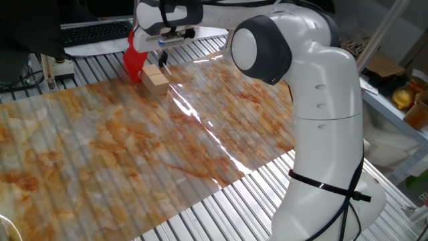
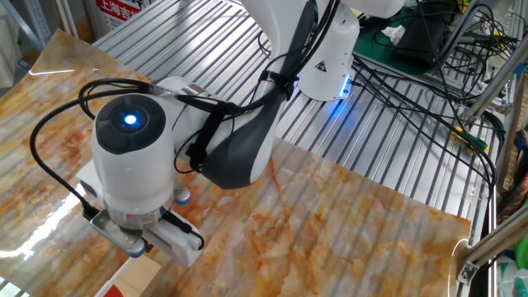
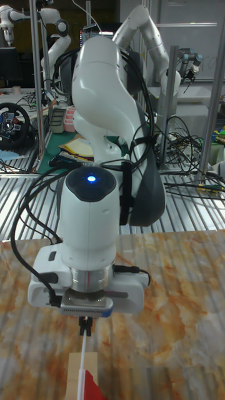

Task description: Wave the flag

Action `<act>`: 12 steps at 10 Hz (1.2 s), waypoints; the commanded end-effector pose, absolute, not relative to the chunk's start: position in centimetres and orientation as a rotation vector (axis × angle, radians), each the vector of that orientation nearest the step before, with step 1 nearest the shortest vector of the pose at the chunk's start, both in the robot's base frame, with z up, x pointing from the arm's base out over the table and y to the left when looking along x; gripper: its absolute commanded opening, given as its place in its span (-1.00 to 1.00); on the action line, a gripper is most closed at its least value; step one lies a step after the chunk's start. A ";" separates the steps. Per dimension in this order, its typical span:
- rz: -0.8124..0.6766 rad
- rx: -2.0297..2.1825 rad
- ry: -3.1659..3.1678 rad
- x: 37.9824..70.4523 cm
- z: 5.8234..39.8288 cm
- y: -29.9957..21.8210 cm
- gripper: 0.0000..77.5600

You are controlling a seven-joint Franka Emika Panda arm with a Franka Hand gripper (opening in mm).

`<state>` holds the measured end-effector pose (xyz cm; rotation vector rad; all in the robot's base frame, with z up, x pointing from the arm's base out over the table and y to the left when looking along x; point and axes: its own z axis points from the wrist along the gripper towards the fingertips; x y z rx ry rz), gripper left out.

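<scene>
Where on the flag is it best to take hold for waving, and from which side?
The thin pole, near its bare end, from straight above: it slants in the air above the wooden block, red cloth hanging beside it; the gripper grips there.
</scene>
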<state>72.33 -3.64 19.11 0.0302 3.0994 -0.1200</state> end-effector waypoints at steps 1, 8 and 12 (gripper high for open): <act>-0.127 0.050 3.111 70.7 16.2 -2.7 -0.97; -0.164 0.009 3.115 69.8 13.3 -2.6 -0.97; -0.162 0.001 3.132 69.6 12.8 -4.0 -0.97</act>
